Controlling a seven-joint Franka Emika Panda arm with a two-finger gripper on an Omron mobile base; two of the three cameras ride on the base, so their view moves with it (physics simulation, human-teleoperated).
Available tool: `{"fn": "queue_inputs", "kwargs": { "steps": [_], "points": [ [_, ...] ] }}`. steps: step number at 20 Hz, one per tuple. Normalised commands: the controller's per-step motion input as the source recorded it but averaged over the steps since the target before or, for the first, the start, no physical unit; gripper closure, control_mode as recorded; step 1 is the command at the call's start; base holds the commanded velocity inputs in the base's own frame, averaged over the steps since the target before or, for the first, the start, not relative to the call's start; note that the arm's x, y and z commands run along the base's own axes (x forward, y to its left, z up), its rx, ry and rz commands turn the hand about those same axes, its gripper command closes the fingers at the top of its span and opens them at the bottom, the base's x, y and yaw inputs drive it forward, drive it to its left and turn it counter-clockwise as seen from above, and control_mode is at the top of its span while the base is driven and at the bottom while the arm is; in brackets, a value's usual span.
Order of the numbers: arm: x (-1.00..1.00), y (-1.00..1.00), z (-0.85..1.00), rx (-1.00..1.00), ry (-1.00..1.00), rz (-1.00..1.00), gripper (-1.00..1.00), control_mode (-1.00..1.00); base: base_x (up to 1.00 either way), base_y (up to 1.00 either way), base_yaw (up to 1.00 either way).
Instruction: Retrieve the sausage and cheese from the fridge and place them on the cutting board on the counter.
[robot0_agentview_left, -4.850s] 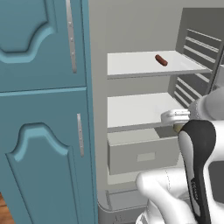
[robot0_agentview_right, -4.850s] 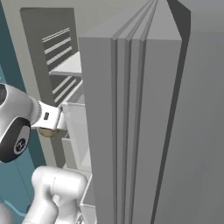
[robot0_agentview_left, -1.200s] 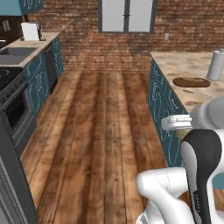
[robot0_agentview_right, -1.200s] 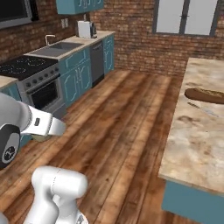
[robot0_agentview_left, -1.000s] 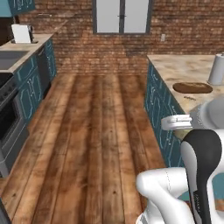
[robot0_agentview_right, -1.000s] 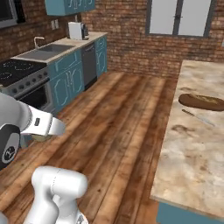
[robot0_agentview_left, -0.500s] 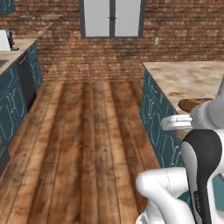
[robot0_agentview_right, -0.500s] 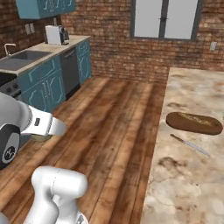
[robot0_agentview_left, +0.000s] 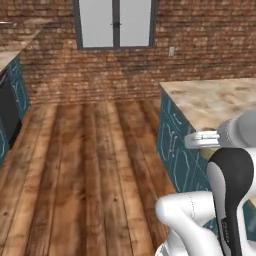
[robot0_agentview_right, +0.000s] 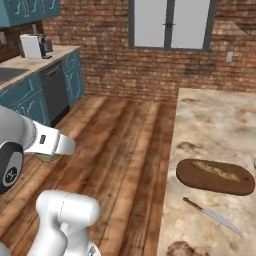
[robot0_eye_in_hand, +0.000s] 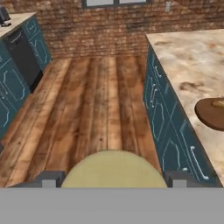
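**Cheese in the jaws, board waiting on the desk**

In the hand view the jaws (robot0_eye_in_hand: 113, 179) stand wide and clamped on the cheese (robot0_eye_in_hand: 113, 169), a pale tan-yellow round that sits between the two dark finger tips (robot0_eye_in_hand: 49, 178); in the right base view a sliver of the same cheese (robot0_agentview_right: 47, 158) peeks out under the white hand at the left, above the wooden floor (robot0_agentview_right: 125, 150); in the left base view the hand is seen as a white block beside the arm, just off the edge of the desk (robot0_agentview_left: 215, 100).

To the right lies the beige-and-brown marbled desk (robot0_agentview_right: 210, 130) over teal cabinet fronts (robot0_eye_in_hand: 168, 131); on it rests the cutting board (robot0_agentview_right: 215, 176), a dark brown oval, with a tan bread-like stick (robot0_agentview_right: 216, 171) lying along its top; a small knife (robot0_agentview_right: 211, 215) lies on the desk just in front of the board, apart from it; the board's edge (robot0_eye_in_hand: 211, 114) also shows at the right of the hand view.

Beyond stands a brick wall (robot0_agentview_left: 100, 65) with a grey double window (robot0_agentview_left: 116, 23); a toaster (robot0_agentview_right: 36, 46) sits on the far counter at the left.
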Motion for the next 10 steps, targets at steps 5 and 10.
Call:
{"fn": "queue_inputs", "kwargs": {
  "steps": [5, 10],
  "points": [
    [0.0, 0.0, 0.0, 0.0, 0.0, 0.0, 1.0, 1.0, 0.95, 0.14, -0.44],
    [0.0, 0.0, 0.0, 0.0, 0.0, 0.0, 1.0, 1.0, 0.5, 0.6, -0.73]
  ]
}}
